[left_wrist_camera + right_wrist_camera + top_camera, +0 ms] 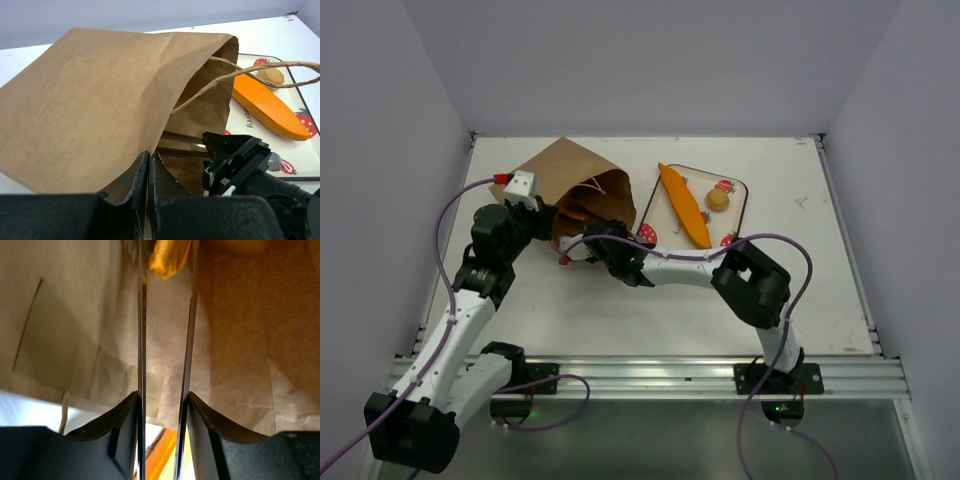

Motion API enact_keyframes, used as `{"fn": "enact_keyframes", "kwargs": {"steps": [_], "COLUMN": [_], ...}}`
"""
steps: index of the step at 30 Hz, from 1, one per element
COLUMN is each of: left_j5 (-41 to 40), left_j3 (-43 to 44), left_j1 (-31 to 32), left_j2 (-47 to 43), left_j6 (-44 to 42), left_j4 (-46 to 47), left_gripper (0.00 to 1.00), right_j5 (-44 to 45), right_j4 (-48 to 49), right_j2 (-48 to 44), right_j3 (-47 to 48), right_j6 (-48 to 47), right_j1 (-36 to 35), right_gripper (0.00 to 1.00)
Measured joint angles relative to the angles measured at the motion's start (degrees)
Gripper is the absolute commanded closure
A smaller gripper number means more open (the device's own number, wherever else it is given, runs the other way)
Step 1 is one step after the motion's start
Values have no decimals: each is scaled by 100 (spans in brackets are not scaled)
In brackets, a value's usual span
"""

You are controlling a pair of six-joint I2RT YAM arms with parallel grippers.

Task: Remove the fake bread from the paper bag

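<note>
White tabletop [800, 300]: left hand [149, 172] pinches paper bag [100, 100], right hand [166, 252] closes tongs around fake bread [169, 265].

A white tray [738, 215] with rounded corners, a dark rim and red strawberry prints lies flat on the white surface [820, 280]. Beyond the tray rise plain grey walls [650, 60]. Nearer than the tray, an aluminium rail [650, 372] borders the surface.

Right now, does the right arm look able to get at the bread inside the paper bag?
Likely yes. The left gripper pinches the lip of the paper bag, the mouth gapes, and the right gripper reaches inside with metal tongs between its fingertips; nothing intervenes.
</note>
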State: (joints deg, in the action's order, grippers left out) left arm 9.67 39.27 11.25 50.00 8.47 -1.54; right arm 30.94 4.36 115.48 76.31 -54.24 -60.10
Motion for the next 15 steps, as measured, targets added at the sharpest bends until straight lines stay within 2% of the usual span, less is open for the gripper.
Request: {"fn": "enact_keyframes", "kwargs": {"steps": [5,12,15], "left_j5": [2,11,22], "left_j3": [26,26,26], "left_j1": [-4,-48,-74], "left_j2": [-4,-17,-33], "left_j6": [-2,-4,-4], "left_j4": [-26,-120,-133], "left_gripper": [95,95,95], "right_j5": [28,109,101], "right_j4": [0,-9,-13], "right_j2": [155,341,341], "right_j3": [192,358,363], "right_j6": [0,22,44], "right_j1": [0,24,50], "right_gripper": [65,89,94]}}
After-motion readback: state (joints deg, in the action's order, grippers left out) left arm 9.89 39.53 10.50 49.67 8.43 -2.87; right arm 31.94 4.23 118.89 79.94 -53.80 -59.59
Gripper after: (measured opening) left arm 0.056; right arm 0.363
